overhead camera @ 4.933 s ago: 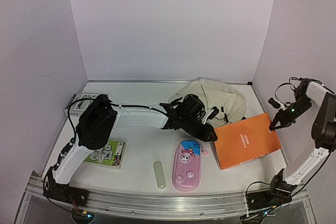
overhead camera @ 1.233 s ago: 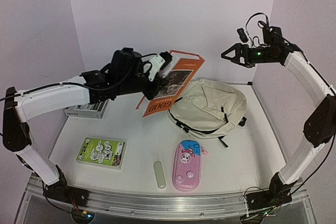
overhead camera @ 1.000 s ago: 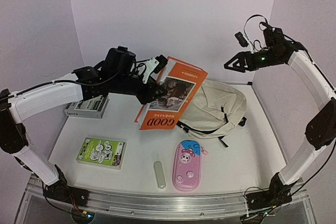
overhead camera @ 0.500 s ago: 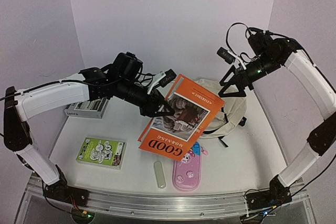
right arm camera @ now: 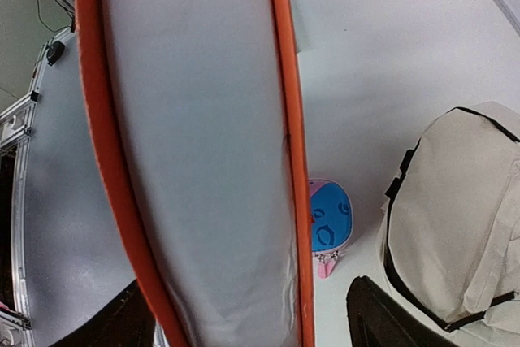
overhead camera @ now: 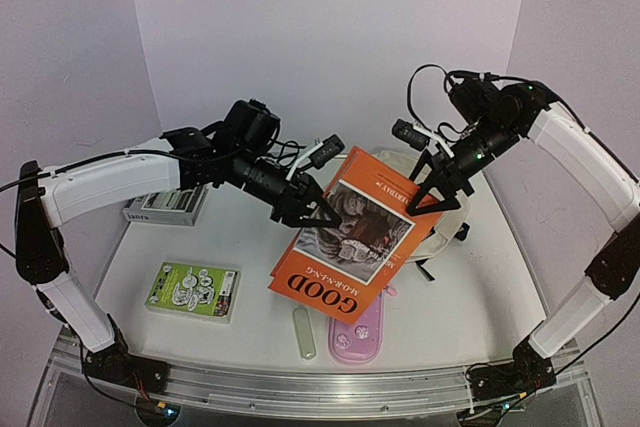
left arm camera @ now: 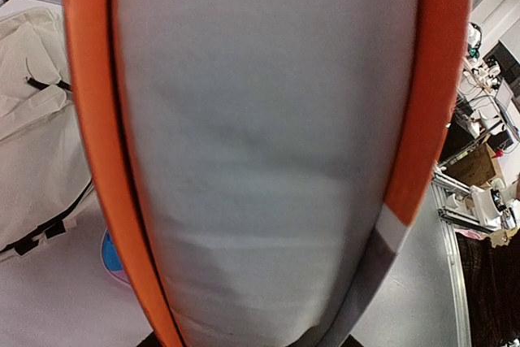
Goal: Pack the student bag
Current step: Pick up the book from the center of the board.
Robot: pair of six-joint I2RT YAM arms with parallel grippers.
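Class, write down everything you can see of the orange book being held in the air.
The orange book is closed and looks thick. Its cover has a picture panel in the middle and dark "GOOD" along the lower edge. The wrist views show pale page edges between orange covers. It hangs tilted above the table, hiding part of the student bag and the pink pencil case. The left gripper clamps its upper left edge. The right gripper straddles the upper right edge, jaws open.
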